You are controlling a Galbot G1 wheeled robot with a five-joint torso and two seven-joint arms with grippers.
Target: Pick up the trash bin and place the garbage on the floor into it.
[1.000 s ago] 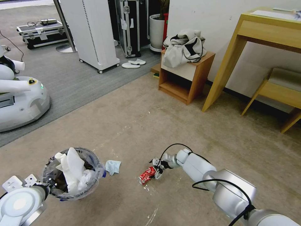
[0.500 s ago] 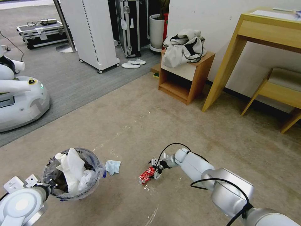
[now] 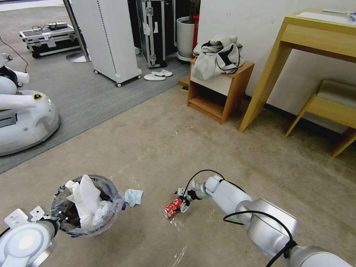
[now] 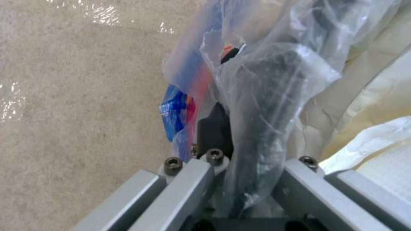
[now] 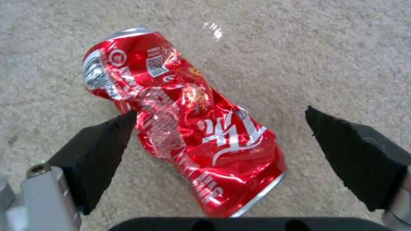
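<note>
The trash bin (image 3: pixel 108 218), lined with a clear bag and full of crumpled white papers (image 3: pixel 87 200), hangs at the lower left. My left gripper (image 3: pixel 55 222) is shut on its rim. In the left wrist view the fingers (image 4: pixel 214 128) pinch the bag-covered rim (image 4: pixel 261 96). A crushed red soda can (image 3: pixel 173 207) lies on the beige carpet. My right gripper (image 3: pixel 183 200) is down at it and open. In the right wrist view the two black pads (image 5: pixel 102 150) straddle the can (image 5: pixel 184 118), one close against its side. A light-blue cloth (image 3: pixel 133 197) lies on the floor beside the bin.
Another robot's white base (image 3: pixel 22 118) stands at the left on grey carpet. Farther off are a wooden side cabinet (image 3: pixel 218 92) with a bundle of clothes (image 3: pixel 217 55), a wooden desk (image 3: pixel 315 40), a stool (image 3: pixel 333 107), white slippers (image 3: pixel 157 75) and a white wheeled cabinet (image 3: pixel 107 37).
My right arm has edged slightly lower and closer around the can. The can, the bin and the left gripper have stayed put.
</note>
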